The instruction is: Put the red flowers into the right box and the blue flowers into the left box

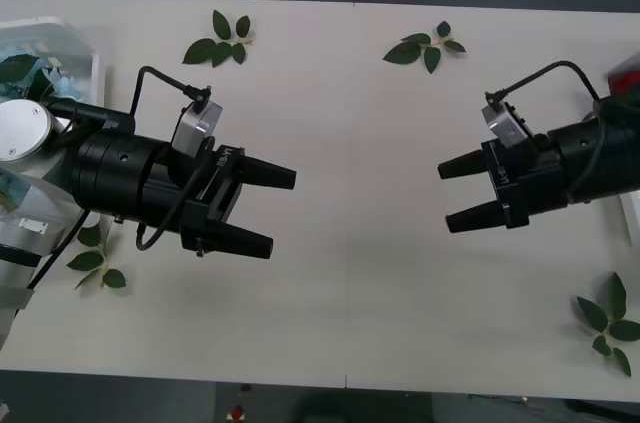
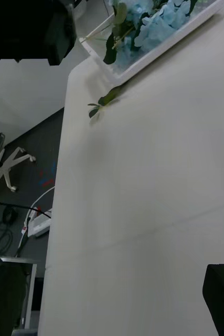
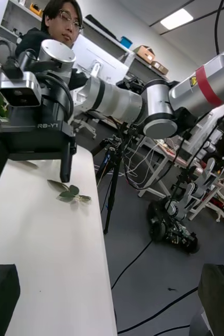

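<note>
Two black pincers, the left pincer (image 1: 272, 210) and the right pincer (image 1: 455, 195), hovered open and empty, facing each other mid-frame over the table (image 1: 350, 273). Leaf sprigs (image 1: 220, 40) lay scattered around them. The blue flowers (image 2: 159, 21) sat inside the left box (image 1: 85, 53) at upper left.

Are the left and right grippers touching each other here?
Apart. The front view shows bare table between the left gripper and the right gripper; both are open and hold nothing.
</note>
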Motion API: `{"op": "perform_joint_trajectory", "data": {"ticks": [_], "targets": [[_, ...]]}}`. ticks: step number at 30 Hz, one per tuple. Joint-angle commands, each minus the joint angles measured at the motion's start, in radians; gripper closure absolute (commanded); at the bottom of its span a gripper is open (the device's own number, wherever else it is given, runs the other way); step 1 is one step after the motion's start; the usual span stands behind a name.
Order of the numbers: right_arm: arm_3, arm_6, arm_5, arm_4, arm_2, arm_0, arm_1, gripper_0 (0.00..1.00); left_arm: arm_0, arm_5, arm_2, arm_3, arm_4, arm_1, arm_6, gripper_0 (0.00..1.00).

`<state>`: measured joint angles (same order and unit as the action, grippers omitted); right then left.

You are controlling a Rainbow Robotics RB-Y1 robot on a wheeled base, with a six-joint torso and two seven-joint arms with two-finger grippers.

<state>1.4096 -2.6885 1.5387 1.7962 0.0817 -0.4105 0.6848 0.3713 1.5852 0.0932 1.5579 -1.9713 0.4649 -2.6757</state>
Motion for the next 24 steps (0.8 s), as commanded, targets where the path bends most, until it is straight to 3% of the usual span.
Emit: {"op": "perform_joint_trajectory", "data": {"ticks": [1, 24], "targets": [[0.049, -0.017, -0.017, 0.011, 0.001, 0.032, 0.016, 0.0, -0.009, -0.002, 0.002, 0.022, -0.008, 0.006, -0.03, 0.0], [0.095, -0.017, -0.066, 0.019, 0.053, 0.053, 0.015, 0.0, -0.009, -0.002, 0.002, 0.022, -0.008, 0.006, -0.03, 0.0]]}}
